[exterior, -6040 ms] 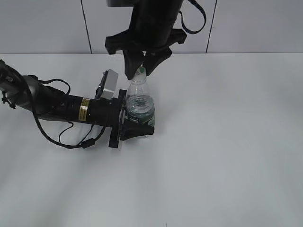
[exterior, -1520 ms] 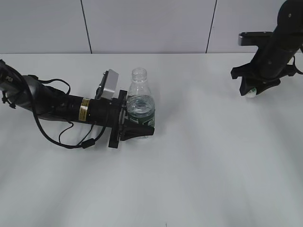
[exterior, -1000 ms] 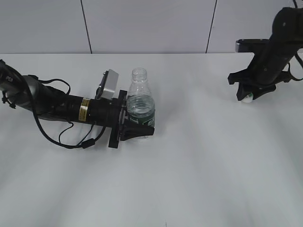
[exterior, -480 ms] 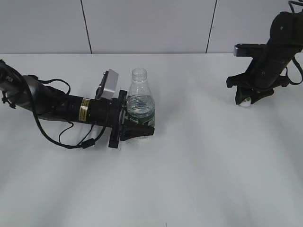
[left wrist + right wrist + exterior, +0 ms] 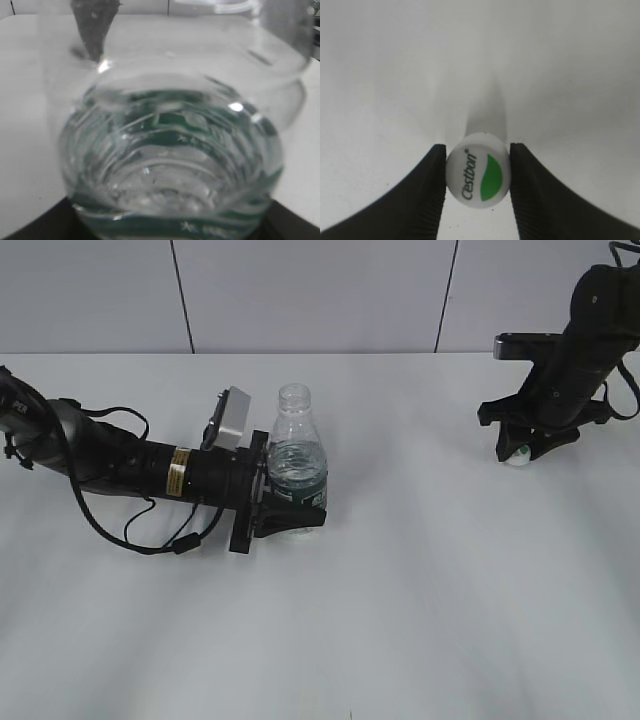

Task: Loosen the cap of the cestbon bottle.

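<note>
The cestbon bottle (image 5: 295,455) stands upright left of the table's middle, with its neck open and no cap on it. My left gripper (image 5: 287,506) is shut on its green-labelled lower body. The bottle fills the left wrist view (image 5: 170,150), so the jaws are mostly hidden there. The white cap (image 5: 477,173) with the green leaf mark sits between the jaws of my right gripper (image 5: 477,152), which touch both its sides. In the exterior view, my right gripper (image 5: 520,444) holds the cap (image 5: 517,454) low over the table at the far right.
The white table (image 5: 420,580) ends at a back edge against a grey wall (image 5: 320,290) with dark seams. The left arm and its black cable (image 5: 150,540) lie across the table's left side.
The right gripper took the cap off the bottle's neck, carried it to the far right and lowered it toward the table. In the last half second it barely moved. The left arm stayed still.
</note>
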